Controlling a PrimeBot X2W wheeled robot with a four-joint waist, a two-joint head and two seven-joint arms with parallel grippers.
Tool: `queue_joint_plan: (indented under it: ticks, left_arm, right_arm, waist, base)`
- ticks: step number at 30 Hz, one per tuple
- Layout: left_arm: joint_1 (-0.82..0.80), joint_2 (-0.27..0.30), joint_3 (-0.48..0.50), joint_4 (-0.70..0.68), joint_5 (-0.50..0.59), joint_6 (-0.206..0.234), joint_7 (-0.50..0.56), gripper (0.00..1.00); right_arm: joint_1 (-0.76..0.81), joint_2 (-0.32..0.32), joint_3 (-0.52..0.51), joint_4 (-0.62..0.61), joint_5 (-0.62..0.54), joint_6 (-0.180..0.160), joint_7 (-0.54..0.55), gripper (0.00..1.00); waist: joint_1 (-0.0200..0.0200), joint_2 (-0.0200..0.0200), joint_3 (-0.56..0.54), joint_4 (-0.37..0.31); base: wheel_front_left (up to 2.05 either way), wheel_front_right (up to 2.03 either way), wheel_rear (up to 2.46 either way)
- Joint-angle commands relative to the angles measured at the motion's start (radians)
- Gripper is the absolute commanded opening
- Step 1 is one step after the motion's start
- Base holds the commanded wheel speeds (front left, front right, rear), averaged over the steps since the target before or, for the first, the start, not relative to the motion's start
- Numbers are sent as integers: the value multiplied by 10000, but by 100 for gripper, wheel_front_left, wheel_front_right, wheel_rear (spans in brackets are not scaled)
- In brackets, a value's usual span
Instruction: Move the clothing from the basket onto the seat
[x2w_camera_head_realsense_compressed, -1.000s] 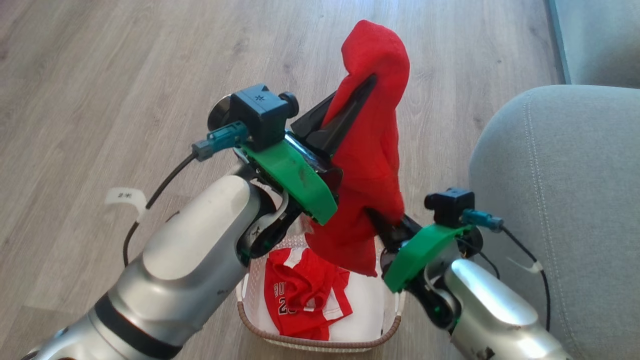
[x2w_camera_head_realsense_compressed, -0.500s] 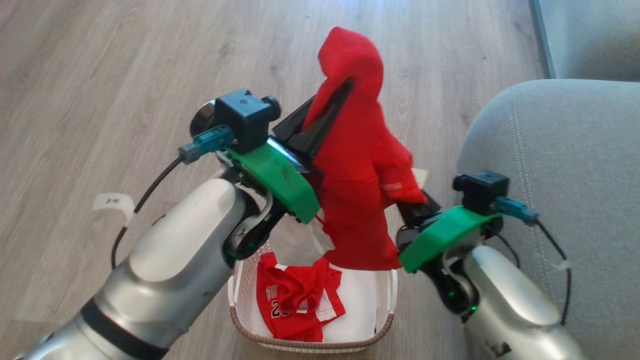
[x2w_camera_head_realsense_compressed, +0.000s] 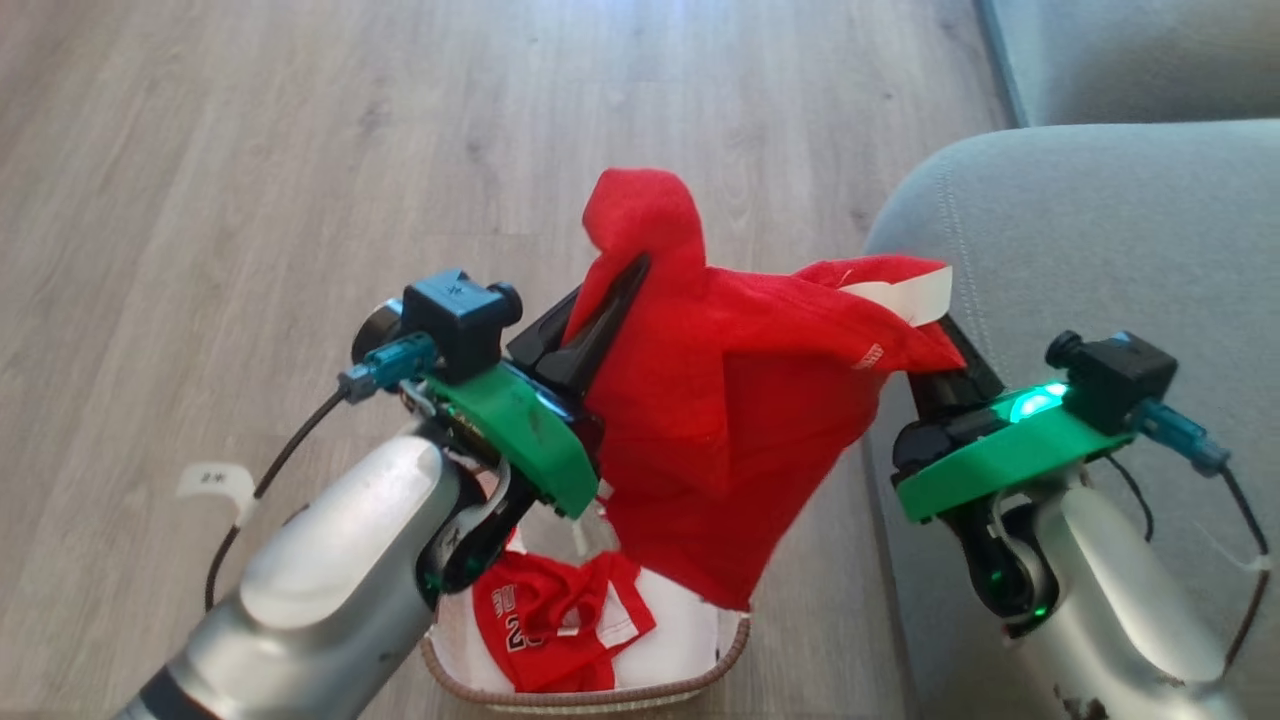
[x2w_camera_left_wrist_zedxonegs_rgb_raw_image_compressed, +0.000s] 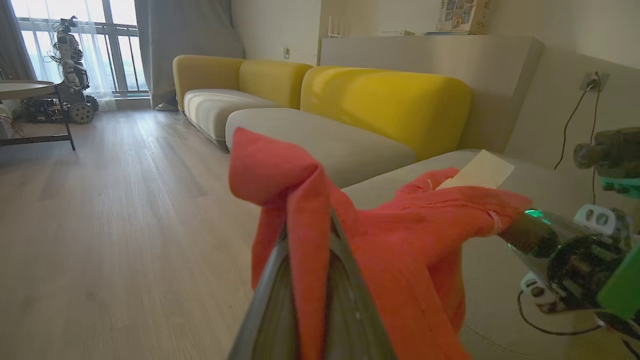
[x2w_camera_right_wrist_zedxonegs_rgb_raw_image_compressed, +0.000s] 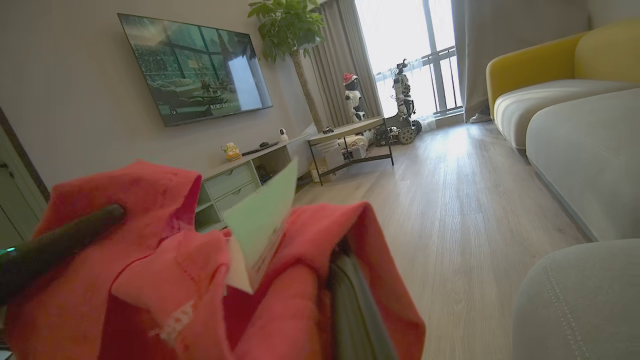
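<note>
While it hangs btw the two arms, lifted garment: plain red mesh, stretched in the air from left pincer across to right pincer. Its lower tip dangles over the right side of the basket in head view.
Left pincer: fingers point up & away, clamped on a fold of the lifted garment. Left wrist view shows cloth nipped btw the two fingers, w/ a peak of cloth standing above the tips.
Right pincer: by the front-left corner of the seat, gripping the lifted garment's other end. Tips are buried in cloth, so the jaw gap itself can't be seen. One dark finger shows in right wrist view w/ cloth wrapped round it.
Tag: white, sticks out of the cloth just beside right pincer; stands up from the folds in right wrist view.
Second garment: red w/ white trim & lettering, crumpled inside the basket, left half, partly hidden by left arm.
Basket: cream w/ brown rim, on the floor just beside the seat's front edge; near rim just above bottom of head view.
Seat: grey-green cushion, stitched seam along its rounded corner; right arm is over its front edge.
Floor: pale wood planks.
</note>
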Motion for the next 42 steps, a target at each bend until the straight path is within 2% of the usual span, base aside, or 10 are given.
queue_joint_plan:
  ticks: [1, 2, 3, 13, 24, 35, 42]
  left_arm:
    - [-268, 339, 374, -277, -100, 61, -96, 40]
    - [-211, 361, 349, -262, -113, 59, -86, 81]
    - [-157, 367, 328, -250, -136, 53, -83, 100]
    - [117, 420, 66, -275, -54, -45, -247, 100]
    - [168, 556, -106, -306, 212, -30, -486, 100]
    - [170, 729, -97, -372, 318, 52, -629, 100]
    - [179, 796, -88, -409, 307, 149, -613, 100]
  right_arm:
    - [-159, -73, 14, -538, -84, 0, -67, 0]
    - [-136, -110, -43, -647, -103, 0, -67, 0]
    - [-117, -153, -95, -744, -125, 0, -67, 0]
    - [-56, -613, -581, -1716, -316, 0, -67, 0]
    - [-78, -1044, -1036, -3244, -564, 0, -67, 0]
    - [241, -1048, -1357, -4300, -743, 0, -67, 0]
    - [578, -884, -1543, -4745, -850, 0, -67, 0]
  waist:
    - [0, 0, 5, -226]
    - [0, 0, 13, -316]
    - [0, 0, 23, -402]
    - [0, 0, 170, -1310]
    - [0, 0, 577, -2861]
    - [0, 0, 839, -4482]
    - [0, 0, 936, -5186]
  base:
    - [0, 0, 0]
    - [0, 0, 0]
    - [0, 0, 0]
    - [0, 0, 0]
    - [0, 0, 0]
    - [0, 0, 0]
    - [0, 0, 0]
